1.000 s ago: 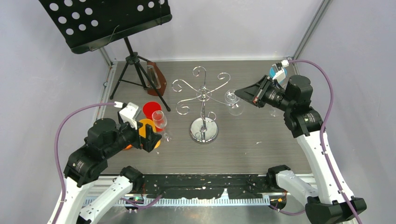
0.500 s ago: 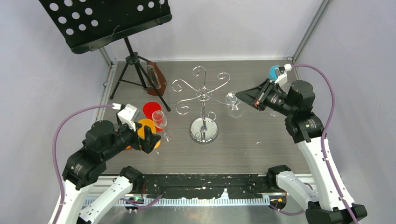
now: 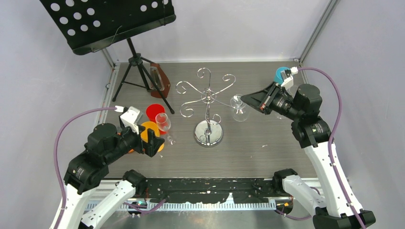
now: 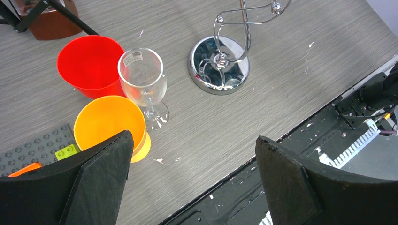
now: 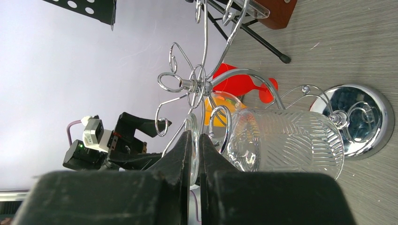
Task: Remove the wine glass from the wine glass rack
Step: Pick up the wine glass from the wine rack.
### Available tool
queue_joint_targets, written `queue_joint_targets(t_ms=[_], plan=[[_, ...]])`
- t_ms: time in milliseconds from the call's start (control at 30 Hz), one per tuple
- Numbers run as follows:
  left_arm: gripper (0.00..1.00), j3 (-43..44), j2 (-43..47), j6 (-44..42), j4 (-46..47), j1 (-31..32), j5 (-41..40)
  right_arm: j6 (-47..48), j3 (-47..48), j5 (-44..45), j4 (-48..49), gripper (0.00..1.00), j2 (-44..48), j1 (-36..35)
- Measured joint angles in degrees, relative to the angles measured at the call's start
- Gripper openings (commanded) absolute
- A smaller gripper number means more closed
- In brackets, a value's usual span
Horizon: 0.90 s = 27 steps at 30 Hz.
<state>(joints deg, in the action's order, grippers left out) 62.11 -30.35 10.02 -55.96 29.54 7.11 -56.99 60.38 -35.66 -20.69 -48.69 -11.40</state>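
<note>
The chrome wine glass rack stands mid-table, its scroll arms spread from the post. A ribbed wine glass hangs bowl-down at the rack's right arm. In the right wrist view a wire curl sits at the stem between the glass's foot and bowl. My right gripper is shut on the thin foot of this glass, which shows edge-on between its fingers. My left gripper is open and empty, held well up at the near left, beside a second wine glass standing on the table.
A red cup and an orange cup stand by the second glass. A black tripod music stand and a brown holder are at the back left. A grey brick plate lies near left. The table's front edge is close.
My right arm's wrist has shifted slightly toward me, and the held glass has moved a little toward me. My left arm has hardly moved.
</note>
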Motion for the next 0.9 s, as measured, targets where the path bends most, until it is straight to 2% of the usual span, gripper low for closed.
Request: queue_joint_targets(t_ms=[900], plan=[[0.99,0.0,-0.2,-0.2,0.0,0.0,0.0,-0.8,0.3,4.1,3.0,0.06,-4.0,-6.6]])
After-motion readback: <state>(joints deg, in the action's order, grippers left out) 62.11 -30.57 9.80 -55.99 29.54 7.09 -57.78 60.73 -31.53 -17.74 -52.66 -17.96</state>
